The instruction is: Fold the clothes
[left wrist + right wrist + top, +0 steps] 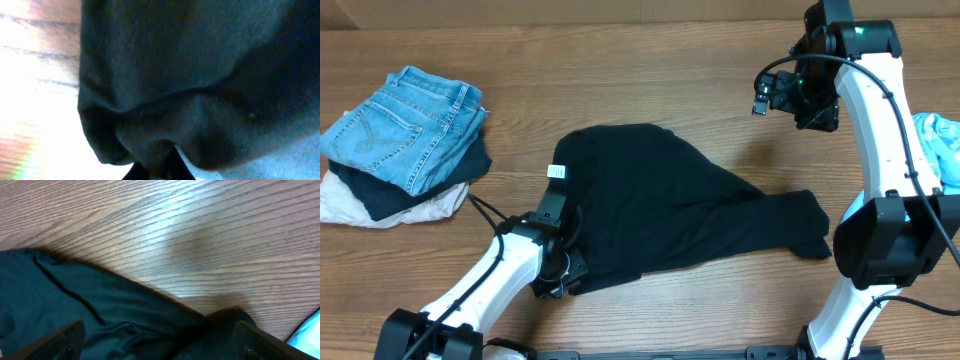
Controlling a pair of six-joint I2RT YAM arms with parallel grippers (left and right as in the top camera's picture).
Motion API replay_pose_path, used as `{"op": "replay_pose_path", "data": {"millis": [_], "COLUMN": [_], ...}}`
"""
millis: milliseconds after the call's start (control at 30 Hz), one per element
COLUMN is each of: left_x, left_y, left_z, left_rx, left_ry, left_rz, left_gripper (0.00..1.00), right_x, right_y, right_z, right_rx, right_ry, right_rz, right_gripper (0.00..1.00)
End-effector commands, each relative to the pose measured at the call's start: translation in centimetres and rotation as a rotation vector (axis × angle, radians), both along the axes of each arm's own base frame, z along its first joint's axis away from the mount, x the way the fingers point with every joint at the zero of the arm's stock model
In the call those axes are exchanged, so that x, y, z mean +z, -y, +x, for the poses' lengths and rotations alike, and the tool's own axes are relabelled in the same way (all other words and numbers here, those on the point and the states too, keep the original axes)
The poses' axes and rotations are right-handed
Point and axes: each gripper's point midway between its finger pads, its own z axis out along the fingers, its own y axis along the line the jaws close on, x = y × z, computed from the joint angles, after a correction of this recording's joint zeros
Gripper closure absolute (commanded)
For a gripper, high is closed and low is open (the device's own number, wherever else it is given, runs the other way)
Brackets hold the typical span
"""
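Raised right tool (765, 95) hangs clear of the black T-shirt (660, 200), sprawled unfolded on the worktop (650, 70); left tool (565, 250) sits at its edge. Left wrist: fabric bunches against that tool, grip unclear. Right wrist: jaws wide apart above the shirt. Folding looks barely begun.

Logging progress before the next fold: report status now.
Left gripper shut on black T-shirt, near edge. Right gripper open, over table. Shirt crumpled, unfolded. Jeans pile far left, clear.
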Motion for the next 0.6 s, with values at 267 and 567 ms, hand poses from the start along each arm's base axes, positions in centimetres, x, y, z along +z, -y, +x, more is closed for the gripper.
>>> {"op": "replay_pose_path", "data": {"millis": [267, 567], "left_x": [18.0, 21.8], "left_y": [-8.0, -12.3], "left_z": [4.7, 3.7], "left_rx": [0.008, 0.098], "left_ry": [0.181, 0.244], "left_rz": [0.231, 0.294], "left_gripper": [0.96, 0.95], "right_x": [1.1, -1.7], "right_y": [4.6, 4.7], "right_z": [-0.2, -2.3], "right_rx": [-0.126, -0.152], "right_ry": [0.012, -0.118], "right_rz": [-0.056, 0.021], "right_gripper": [0.01, 0.02]}}
